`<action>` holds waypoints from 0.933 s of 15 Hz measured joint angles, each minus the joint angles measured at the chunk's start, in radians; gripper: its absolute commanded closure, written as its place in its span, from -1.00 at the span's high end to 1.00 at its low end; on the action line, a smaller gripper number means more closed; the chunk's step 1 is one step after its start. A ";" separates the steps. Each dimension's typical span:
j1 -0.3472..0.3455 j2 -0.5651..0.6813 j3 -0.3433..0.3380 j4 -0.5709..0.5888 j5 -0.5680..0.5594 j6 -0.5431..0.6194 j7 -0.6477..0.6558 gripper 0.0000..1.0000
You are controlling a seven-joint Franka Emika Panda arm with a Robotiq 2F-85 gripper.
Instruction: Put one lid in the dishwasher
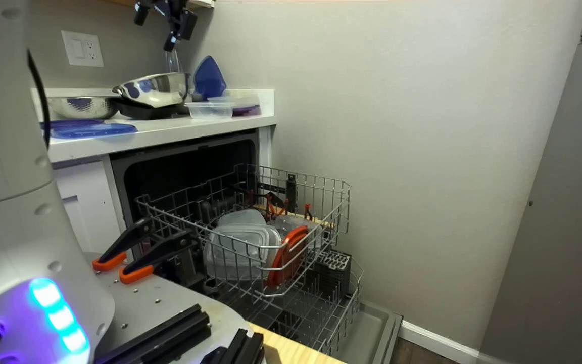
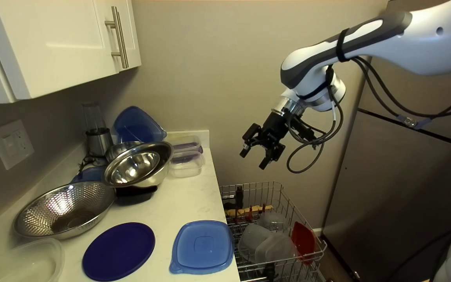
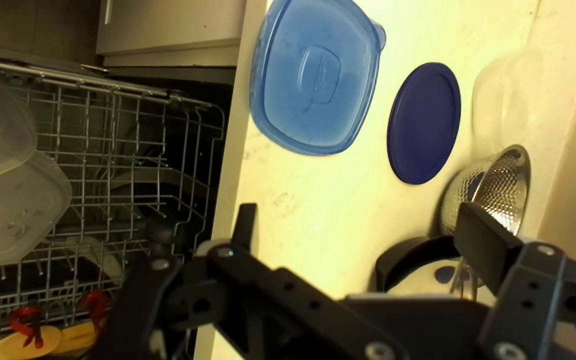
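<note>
Pale grey wall (image 1: 397,126) backs the white counter (image 1: 170,135) in an exterior view, with the dishwasher (image 1: 190,162) standing open below. Its upper rack (image 1: 324,194) is out, holding clear containers (image 1: 240,247) and a red-orange piece (image 1: 288,257); the medium-blue lid (image 1: 94,132) lies flat up on the counter. If lowered onto those containers, it may ride on them and slide instead of standing between the wires.

Higher than the counter, in an exterior view, hangs the tool (image 2: 254,158), well apart from the lid, its fingers (image 2: 266,161) parted and holding nothing. The lid sits close to the counter's edge on the rack side, so a sideways nudge during the grasp could tip it off.

Wrist view: the same wide gap, nothing gripped. Being low and flat, the lid gives little to pinch; fingers landing on top would probably press it down or skid. Its corner tab (image 3: 379,35) might offer a better hold. The round dark-blue lid (image 3: 424,122) lies near, not touching, and a careless approach could take that one instead.
</note>
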 measured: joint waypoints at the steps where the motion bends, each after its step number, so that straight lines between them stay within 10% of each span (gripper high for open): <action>1: 0.001 0.028 0.002 0.000 0.030 -0.001 -0.026 1.00; 14: -0.014 0.392 0.041 0.097 0.209 -0.170 -0.250 1.00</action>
